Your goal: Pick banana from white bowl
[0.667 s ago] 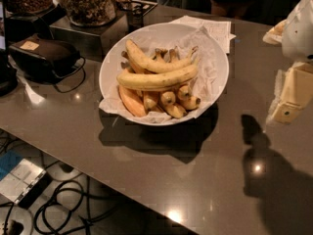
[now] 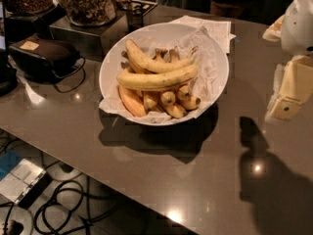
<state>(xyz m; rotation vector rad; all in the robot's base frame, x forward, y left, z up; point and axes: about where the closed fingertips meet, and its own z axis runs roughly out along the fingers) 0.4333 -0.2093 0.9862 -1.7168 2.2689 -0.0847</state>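
In the white bowl (image 2: 161,31), the banana (image 2: 156,79); end effector (image 2: 287,102) well right.

The banana (image 2: 156,79) is pale yellow with faint dark speckles. The other long, curved banana (image 2: 146,60) is a similar yellow. The short bananas (image 2: 168,101) under these 2 are orange-yellow with dark tips. The white bowl (image 2: 108,67) is glossy white, and its crumpled paper lining (image 2: 209,75) is white too. The tabletop (image 2: 146,180) is shiny grey-brown. The gripper (image 2: 289,94), at the right edge above the tabletop, is cream-coloured.
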